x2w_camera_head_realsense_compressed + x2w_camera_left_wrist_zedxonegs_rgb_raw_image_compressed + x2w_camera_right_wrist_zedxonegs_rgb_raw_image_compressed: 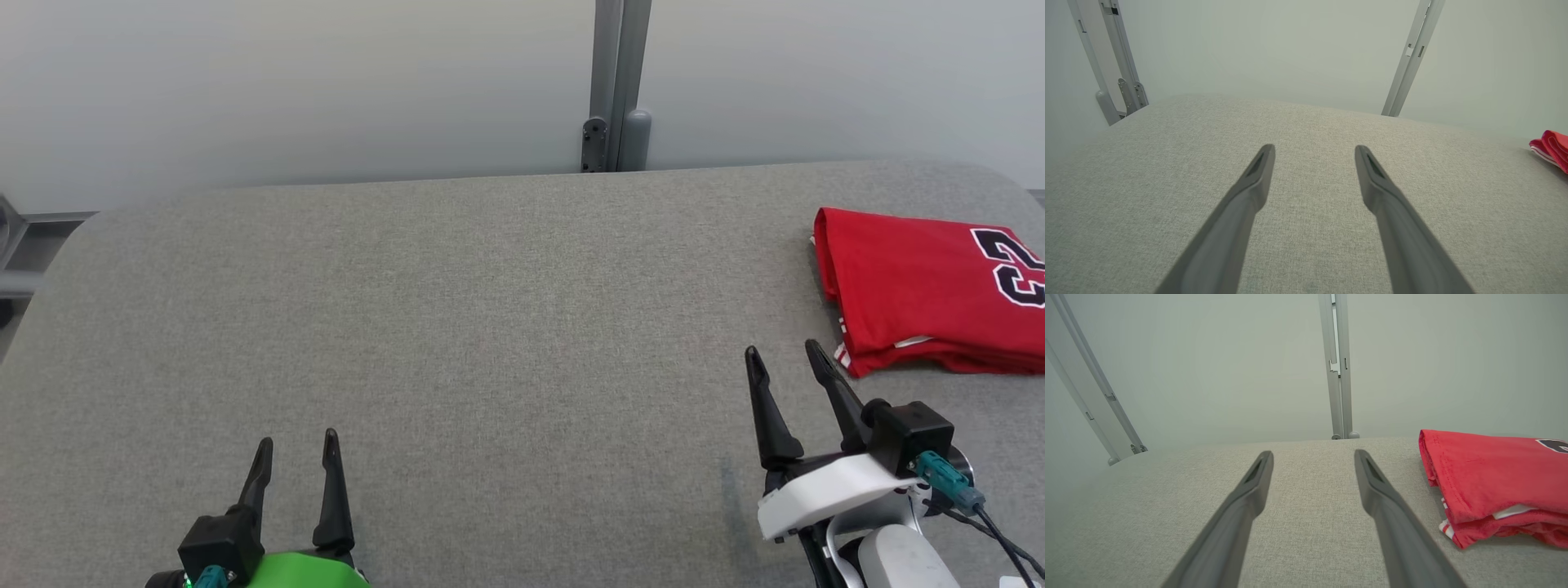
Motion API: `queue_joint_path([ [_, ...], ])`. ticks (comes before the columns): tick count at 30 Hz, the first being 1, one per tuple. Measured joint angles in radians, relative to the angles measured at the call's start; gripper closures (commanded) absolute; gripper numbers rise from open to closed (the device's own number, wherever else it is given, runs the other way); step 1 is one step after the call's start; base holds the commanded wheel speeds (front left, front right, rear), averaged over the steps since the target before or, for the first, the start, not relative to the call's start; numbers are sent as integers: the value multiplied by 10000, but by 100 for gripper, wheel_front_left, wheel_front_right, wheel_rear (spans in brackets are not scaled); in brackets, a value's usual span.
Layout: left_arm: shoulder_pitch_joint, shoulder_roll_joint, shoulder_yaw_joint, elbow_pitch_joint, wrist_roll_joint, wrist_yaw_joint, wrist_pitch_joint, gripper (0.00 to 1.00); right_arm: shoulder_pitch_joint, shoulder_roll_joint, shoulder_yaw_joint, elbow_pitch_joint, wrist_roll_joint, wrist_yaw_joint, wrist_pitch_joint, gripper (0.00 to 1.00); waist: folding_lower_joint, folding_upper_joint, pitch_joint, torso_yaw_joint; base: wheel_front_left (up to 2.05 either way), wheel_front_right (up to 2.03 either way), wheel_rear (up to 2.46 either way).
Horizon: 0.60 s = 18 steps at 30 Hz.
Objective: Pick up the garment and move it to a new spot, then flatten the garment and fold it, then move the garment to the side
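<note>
Head view: garment (922,286) cut off at right edge; black number (1016,265) partly out of frame.

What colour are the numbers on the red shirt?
The numbers on the folded garment are black with white edging, clearest in the head view.

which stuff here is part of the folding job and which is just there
Part of the job:
red garment, folded, at the table's right side
left gripper, open, holding nothing
right gripper, open, beside the garment

Just there:
grey table
metal post behind it
</note>
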Motion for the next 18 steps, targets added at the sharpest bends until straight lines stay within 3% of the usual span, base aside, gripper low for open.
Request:
queue_joint_path([
  [18,-9,4,4,-173,23,79,-2,0,255,0,130,-48,128,0,88,0,0,0,-10,-13,0,0,0],
])
